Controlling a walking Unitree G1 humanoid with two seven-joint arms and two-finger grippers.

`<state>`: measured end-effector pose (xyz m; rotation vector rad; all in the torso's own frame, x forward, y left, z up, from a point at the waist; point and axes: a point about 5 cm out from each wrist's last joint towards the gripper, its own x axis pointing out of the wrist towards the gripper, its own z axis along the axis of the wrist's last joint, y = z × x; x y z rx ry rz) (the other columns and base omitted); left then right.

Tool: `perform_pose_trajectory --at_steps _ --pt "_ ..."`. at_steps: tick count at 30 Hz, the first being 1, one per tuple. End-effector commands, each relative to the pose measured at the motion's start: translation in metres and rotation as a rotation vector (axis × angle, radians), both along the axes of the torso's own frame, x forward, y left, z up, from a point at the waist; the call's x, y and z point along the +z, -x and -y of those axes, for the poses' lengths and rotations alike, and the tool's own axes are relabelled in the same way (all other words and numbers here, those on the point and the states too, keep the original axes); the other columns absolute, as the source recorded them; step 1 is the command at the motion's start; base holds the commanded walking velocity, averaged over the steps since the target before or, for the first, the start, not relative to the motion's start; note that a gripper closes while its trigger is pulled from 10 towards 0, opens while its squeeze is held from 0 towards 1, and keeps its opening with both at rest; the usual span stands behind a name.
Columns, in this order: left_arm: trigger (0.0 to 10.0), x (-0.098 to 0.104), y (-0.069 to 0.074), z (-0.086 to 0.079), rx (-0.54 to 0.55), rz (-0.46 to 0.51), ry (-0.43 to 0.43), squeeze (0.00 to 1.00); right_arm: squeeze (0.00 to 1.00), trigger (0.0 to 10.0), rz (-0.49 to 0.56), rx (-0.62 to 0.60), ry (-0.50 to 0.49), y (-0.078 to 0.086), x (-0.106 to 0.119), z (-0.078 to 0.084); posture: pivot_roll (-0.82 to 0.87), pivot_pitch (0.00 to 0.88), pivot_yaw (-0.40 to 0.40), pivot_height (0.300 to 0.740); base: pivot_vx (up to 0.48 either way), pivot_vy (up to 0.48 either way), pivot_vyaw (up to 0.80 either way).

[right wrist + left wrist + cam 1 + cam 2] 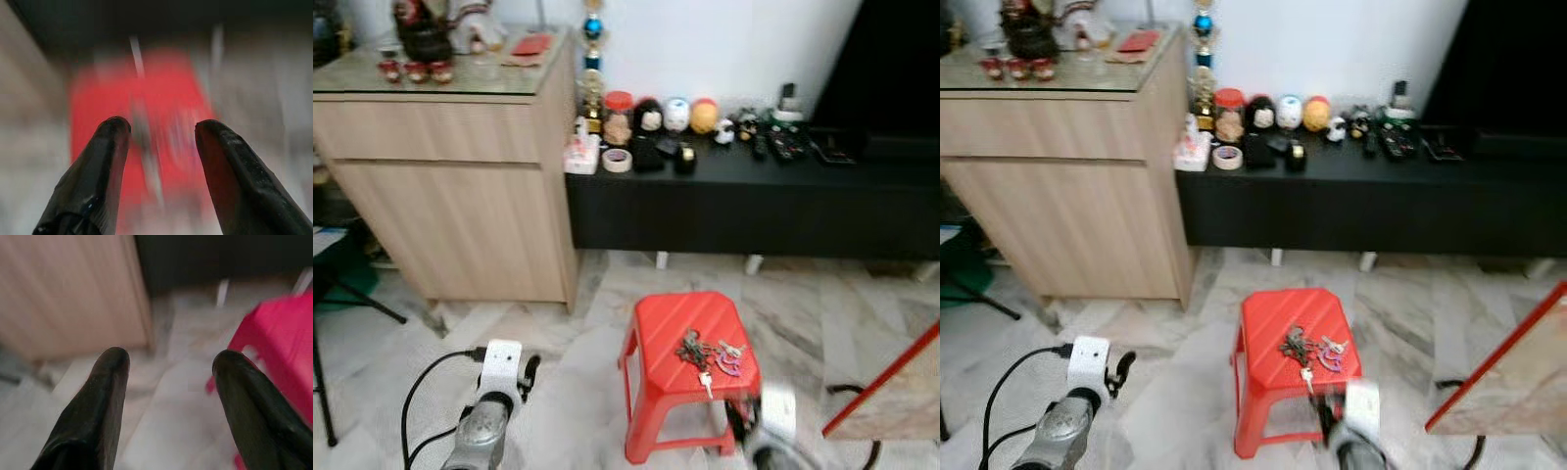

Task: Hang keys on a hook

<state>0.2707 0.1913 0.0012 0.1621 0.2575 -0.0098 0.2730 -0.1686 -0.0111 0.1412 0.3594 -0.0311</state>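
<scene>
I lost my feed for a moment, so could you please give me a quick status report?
Right gripper open, empty, aimed at the red stool. Left gripper open, low beside it. Keys lying on the stool, untouched. Nothing over them.

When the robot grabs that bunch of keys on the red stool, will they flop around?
Probably. The bunch of metal keys looks like several loose pieces on rings, so it would likely dangle and swing from whichever piece the open right claw pinches. It lies flat on the ridged red plastic stool, so it may slide if nudged rather than roll.
</scene>
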Motion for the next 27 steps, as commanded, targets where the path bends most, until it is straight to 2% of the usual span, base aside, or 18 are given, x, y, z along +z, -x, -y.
perform_pose_trajectory --at_steps 1,5,7,8,12,17,20,25,27 --pt "10.0 0.004 0.004 -0.006 0.010 0.054 -0.001 0.00 0.00 10.0 0.001 0.012 -0.006 0.013 -0.008 0.002 0.05 0.000 -0.071 0.740 0.000 0.000 0.00" --pt "10.0 0.010 0.009 -0.007 0.011 0.112 0.035 0.00 0.00 10.0 0.071 -0.019 -0.011 0.016 -0.003 0.008 0.05 0.000 -0.075 0.740 0.000 0.000 0.00" --pt "10.0 0.013 0.014 -0.005 -0.016 0.141 0.027 0.00 0.00 10.0 0.100 -0.029 0.001 0.016 0.001 0.010 0.05 0.000 -0.075 0.740 0.000 0.000 0.00" --pt "10.0 0.014 0.022 -0.007 -0.021 0.161 0.021 0.00 0.00 10.0 0.119 -0.036 0.008 0.018 0.002 0.010 0.05 0.000 -0.077 0.740 0.000 0.000 0.00" --pt "10.0 0.015 0.029 -0.010 0.022 0.175 0.038 0.00 0.00 10.0 0.111 -0.067 -0.022 0.026 -0.002 0.008 0.06 0.000 -0.082 0.740 0.000 0.000 0.00" --pt "10.0 0.019 0.024 -0.004 0.032 0.173 0.065 0.00 0.00 10.0 0.097 -0.021 -0.018 0.030 -0.006 -0.002 0.07 0.000 -0.075 0.740 0.000 0.000 0.00" --pt "10.0 0.023 0.021 0.001 -0.013 0.177 0.059 0.00 0.00 10.0 0.110 -0.049 -0.036 0.030 -0.004 -0.001 0.06 0.000 -0.073 0.740 0.000 0.000 0.00" --pt "10.0 0.027 0.019 -0.001 0.006 0.175 0.079 0.00 0.00 10.0 0.081 -0.056 -0.021 0.036 -0.007 0.008 0.05 0.000 -0.067 0.740 0.000 0.000 0.80" --pt "10.0 0.028 0.018 -0.001 0.002 0.175 0.077 0.00 0.00 10.0 0.072 -0.059 -0.035 0.038 -0.009 0.010 0.06 0.000 -0.068 0.740 0.000 0.000 0.00"
